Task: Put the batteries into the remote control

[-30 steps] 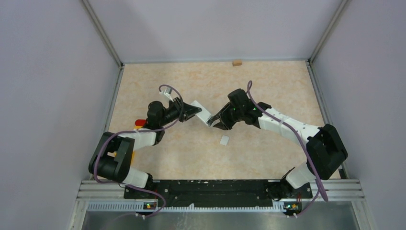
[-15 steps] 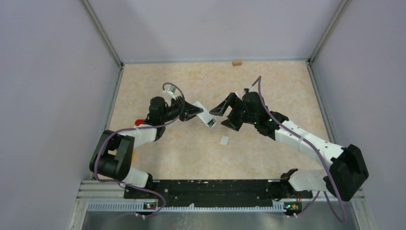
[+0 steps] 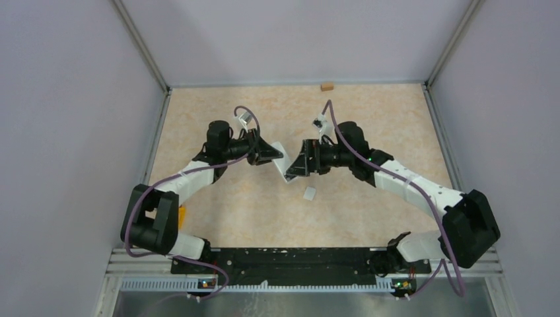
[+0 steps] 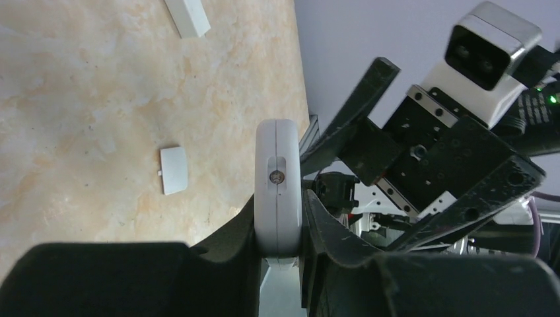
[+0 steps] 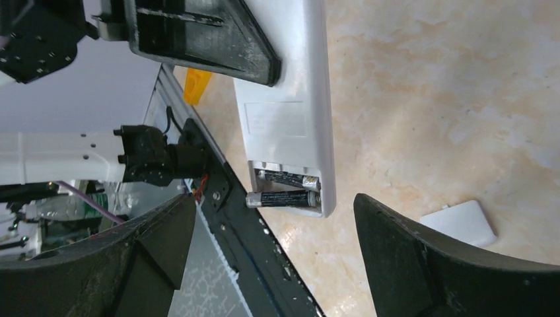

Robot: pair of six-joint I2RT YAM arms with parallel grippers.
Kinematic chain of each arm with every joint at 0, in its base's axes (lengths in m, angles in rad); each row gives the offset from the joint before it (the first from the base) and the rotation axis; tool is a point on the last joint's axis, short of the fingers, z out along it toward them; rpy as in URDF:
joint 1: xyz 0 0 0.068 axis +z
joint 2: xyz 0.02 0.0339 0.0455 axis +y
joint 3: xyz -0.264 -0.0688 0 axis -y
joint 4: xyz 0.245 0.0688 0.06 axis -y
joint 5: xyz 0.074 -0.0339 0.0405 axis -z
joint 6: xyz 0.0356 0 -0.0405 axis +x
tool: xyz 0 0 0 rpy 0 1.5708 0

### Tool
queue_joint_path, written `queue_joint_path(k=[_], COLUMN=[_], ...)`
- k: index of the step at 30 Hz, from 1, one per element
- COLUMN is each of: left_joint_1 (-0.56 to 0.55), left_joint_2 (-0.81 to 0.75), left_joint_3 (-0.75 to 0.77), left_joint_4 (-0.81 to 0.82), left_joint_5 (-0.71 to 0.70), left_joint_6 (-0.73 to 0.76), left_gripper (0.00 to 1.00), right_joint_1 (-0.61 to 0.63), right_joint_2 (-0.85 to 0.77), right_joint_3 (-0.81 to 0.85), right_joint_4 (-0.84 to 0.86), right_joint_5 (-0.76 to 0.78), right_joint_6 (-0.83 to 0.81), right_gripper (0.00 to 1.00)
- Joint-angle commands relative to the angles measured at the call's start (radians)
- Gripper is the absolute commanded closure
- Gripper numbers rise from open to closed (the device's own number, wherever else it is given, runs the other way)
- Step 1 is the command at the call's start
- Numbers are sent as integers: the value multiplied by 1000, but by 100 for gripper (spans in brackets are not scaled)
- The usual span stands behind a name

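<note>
My left gripper [image 3: 267, 153] is shut on a white remote control [image 3: 280, 160], held off the table and seen edge-on between its fingers [image 4: 279, 208]. In the right wrist view the remote control [image 5: 290, 99] shows its open back compartment. Two dark batteries [image 5: 284, 198] lie side by side in it, and the lower one pokes out slightly at one end. My right gripper [image 3: 297, 164] stands wide open just beside that end of the remote. Its fingers [image 5: 422, 257] straddle the compartment without touching it, and nothing is held.
The white battery cover [image 3: 308, 193] lies on the table below the remote, also seen as the cover [image 4: 174, 170] from the left wrist. A white bar-shaped piece [image 4: 188, 16] lies farther off. A small brown block [image 3: 326, 86] sits by the back wall, an orange object [image 3: 181, 214] near the left arm.
My right gripper went from nearly shut at the remote's end to wide open and backed off a little. My left gripper carried the remote slightly to the right and toward the front and turned it.
</note>
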Motion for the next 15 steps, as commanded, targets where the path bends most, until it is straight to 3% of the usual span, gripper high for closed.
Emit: queue_joint_path(k=[1,7,12,15], left_joint_1=[0,0,-1,-1], left_joint_2=[-46,-50,-64,-67], left_joint_3=[40,40,33,31], left_joint_4=[-45,-52,-46,-52], left_joint_5=[62,67,68,68], left_joint_6=[43,42,38,38], left_gripper=[100,100,100,100], right_joint_1=[24,54,55,56], right_joint_2=[47,69,92,101], right_joint_3=[25,12,-1,-4], right_joint_4=[75,104,163,174], right_joint_5=[-156,-158,-196,-206], right_joint_6=[-63,-45,-24,-26], right_gripper=[9,10,37,40])
